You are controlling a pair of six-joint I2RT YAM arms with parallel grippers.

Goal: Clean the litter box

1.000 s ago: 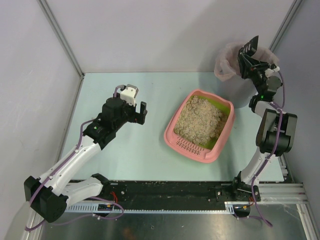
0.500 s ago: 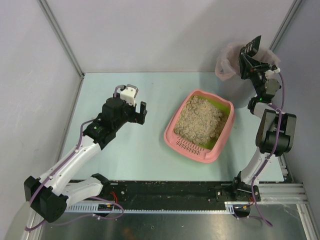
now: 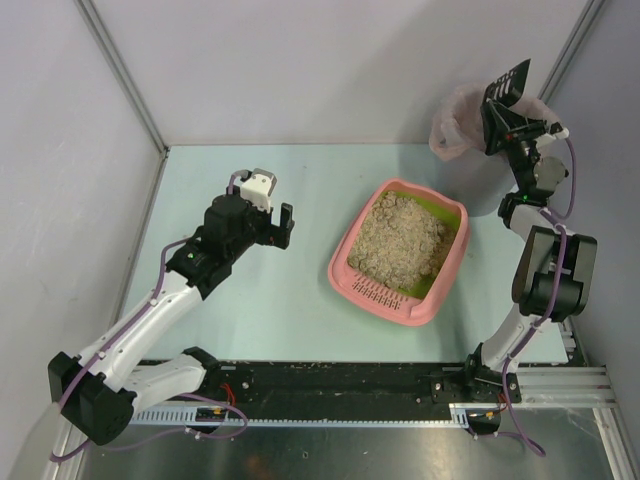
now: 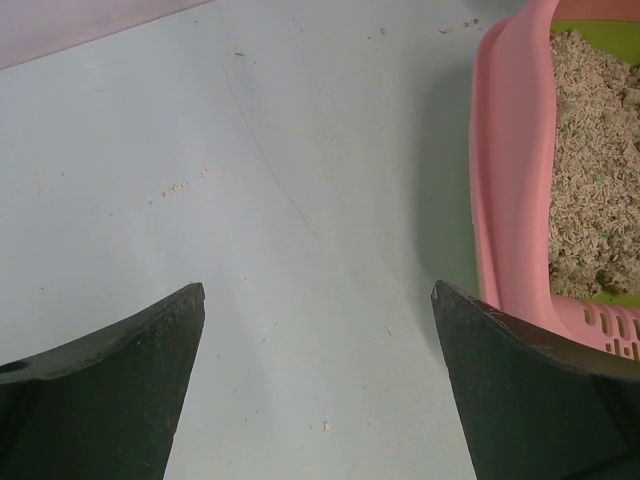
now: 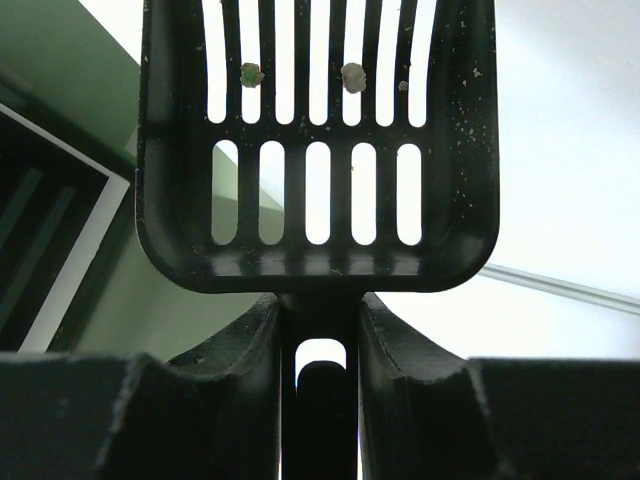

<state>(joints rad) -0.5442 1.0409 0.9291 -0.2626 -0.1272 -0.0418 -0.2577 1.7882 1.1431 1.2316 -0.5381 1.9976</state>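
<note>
The pink litter box (image 3: 343, 272), filled with beige litter over a yellow-green lining, lies on the table right of centre. Its pink rim (image 4: 505, 170) shows at the right of the left wrist view. My left gripper (image 3: 273, 207) hovers open to the left of the box, with only bare table between its fingers (image 4: 318, 292). My right gripper (image 3: 522, 138) is raised at the back right, shut on the handle of the black slotted scoop (image 3: 505, 98), which stands tilted up over the bin. In the right wrist view my gripper (image 5: 319, 325) holds the scoop (image 5: 318, 240), with two small bits stuck in its slots.
A grey round bin lined with a pinkish bag (image 3: 456, 128) stands at the back right corner, just behind the litter box. Scattered litter crumbs (image 4: 178, 186) lie on the pale green table. Enclosure walls rise close on the left, back and right.
My right arm has lifted the scoop higher and a little to the right above the bin. The left arm and the litter box have not moved.
</note>
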